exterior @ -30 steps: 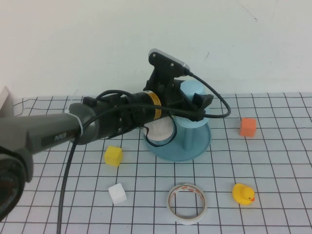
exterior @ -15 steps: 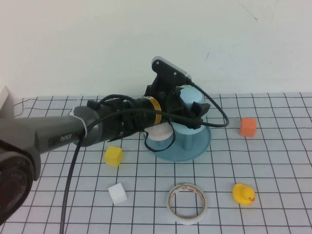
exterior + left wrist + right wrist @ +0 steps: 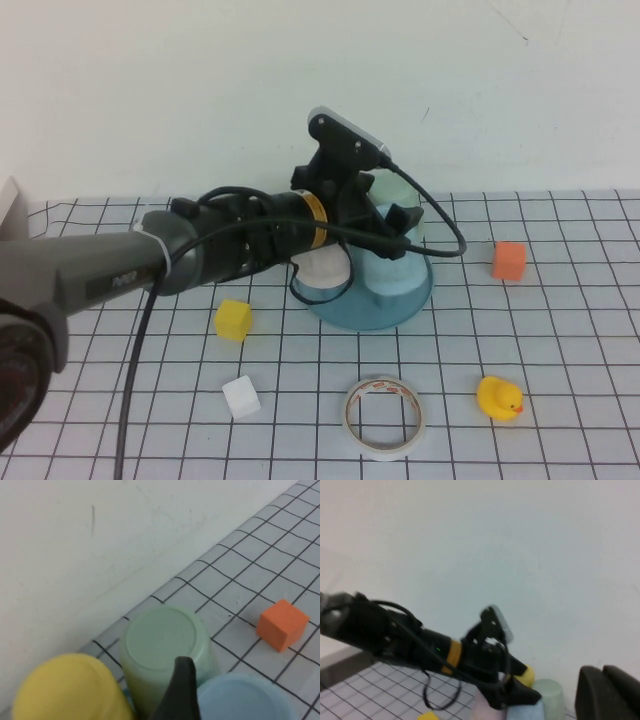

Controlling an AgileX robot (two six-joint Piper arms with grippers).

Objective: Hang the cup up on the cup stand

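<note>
Inverted light-blue cup [image 3: 392, 270] on teal stand [image 3: 345, 308]

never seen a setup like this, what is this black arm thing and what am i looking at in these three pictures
It is a two-armed table robot. The high view looks down from the robot's own side; the other two pictures come from cameras on each wrist.

The long black arm is the left one. Its left gripper is at the cup stand, jaws spread wide around the light blue cup, which sits upside down on the stand. Whether it grips the cup is unclear. The left wrist view shows a mint-green cup and a yellow cup inverted beside it.

The right gripper is shut and empty, moving off to the side.

On the gridded mat: a yellow block, white block, tape roll, rubber duck and orange block.
</note>
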